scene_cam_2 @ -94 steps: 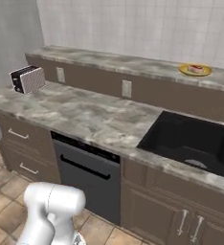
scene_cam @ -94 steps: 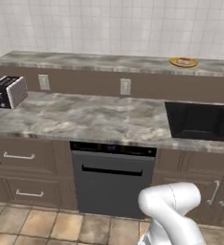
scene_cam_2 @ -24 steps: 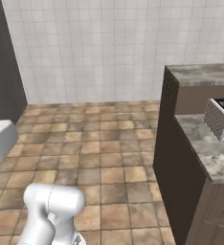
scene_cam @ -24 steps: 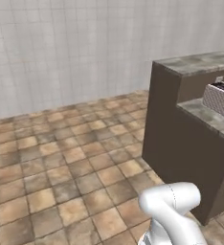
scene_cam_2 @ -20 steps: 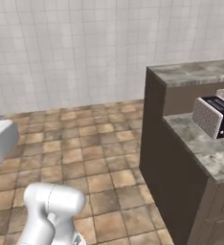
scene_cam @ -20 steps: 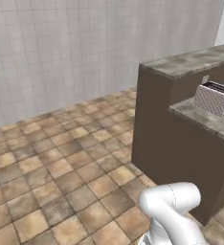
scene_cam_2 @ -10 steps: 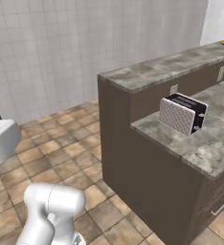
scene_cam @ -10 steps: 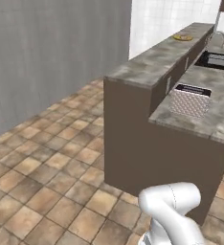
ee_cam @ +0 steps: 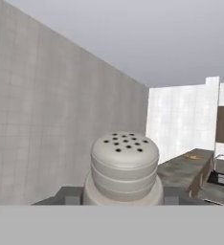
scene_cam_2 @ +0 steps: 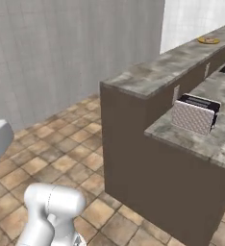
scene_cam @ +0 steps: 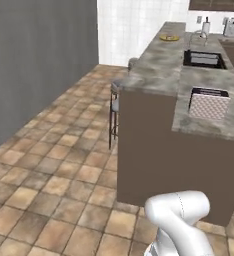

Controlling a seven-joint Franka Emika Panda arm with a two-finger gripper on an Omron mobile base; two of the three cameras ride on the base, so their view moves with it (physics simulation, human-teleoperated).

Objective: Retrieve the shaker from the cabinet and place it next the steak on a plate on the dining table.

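pincer (ee_cam: 123,200): closed on shaker (ee_cam: 125,167), upright betw. tips
plate (scene_cam: 169,37): far end of dining table (scene_cam: 159,70), w/ steak
toaster (scene_cam: 208,103): lower counter

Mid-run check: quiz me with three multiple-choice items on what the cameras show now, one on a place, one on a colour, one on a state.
1. Where is the plate?
A. floor
B. far end of the dining table
C. sink

2. What colour is the shaker?
A. pale grey
B. red
C. black

3. What is the claw doing?
A. wide open, nothing in it
B. shut on the shaker
C. gripping the toaster

Key: 1 B, it sits far along the raised top. 2 A, the hand view shows its pale holed cap. 3 B, the shaker stands between the fingertips.
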